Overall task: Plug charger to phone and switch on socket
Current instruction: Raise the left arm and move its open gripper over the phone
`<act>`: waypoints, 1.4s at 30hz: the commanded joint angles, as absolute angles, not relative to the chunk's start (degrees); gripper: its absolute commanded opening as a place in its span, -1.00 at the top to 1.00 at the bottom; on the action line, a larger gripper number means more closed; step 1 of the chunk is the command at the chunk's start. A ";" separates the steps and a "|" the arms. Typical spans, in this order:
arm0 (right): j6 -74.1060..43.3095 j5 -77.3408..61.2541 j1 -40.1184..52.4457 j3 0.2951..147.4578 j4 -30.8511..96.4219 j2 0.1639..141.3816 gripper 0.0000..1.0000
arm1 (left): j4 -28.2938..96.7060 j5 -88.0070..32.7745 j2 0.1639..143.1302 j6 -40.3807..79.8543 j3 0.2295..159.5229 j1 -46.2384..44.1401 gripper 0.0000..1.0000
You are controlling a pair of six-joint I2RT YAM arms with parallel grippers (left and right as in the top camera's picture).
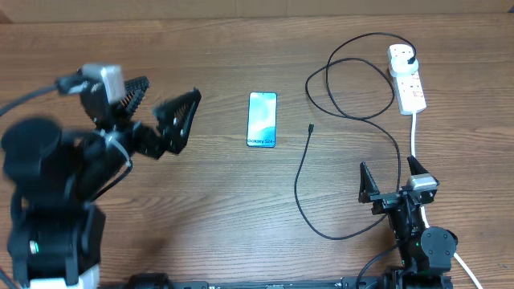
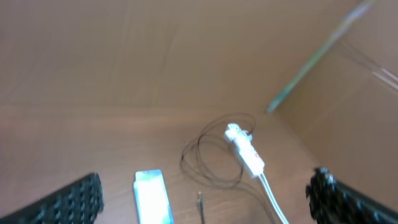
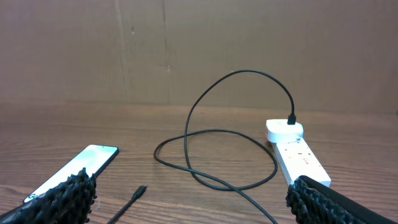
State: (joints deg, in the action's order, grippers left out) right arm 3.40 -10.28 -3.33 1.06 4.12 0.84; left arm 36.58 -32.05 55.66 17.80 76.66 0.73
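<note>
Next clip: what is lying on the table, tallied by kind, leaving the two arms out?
phone: 1
charger cable: 1
power strip: 1
Total: 3

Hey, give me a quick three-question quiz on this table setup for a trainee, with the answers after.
1. True or false: the charger already has its plug in the socket.
2. Relative to the phone, the connector tip is: A plugged in; B lying apart on the table; C resting on its screen.
3. Is the left gripper or the right gripper nearer the socket?
Key: 1 true; 2 B; 3 right gripper.
</note>
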 commanded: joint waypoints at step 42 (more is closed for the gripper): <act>3.25 -10.55 -3.07 0.49 3.92 0.16 -1.00 | 75.85 6.00 126.89 28.99 120.75 -31.00 -1.00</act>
State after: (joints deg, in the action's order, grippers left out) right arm 3.42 -10.28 -3.33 1.06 4.14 0.84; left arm 76.03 6.59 124.64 33.12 119.63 -31.27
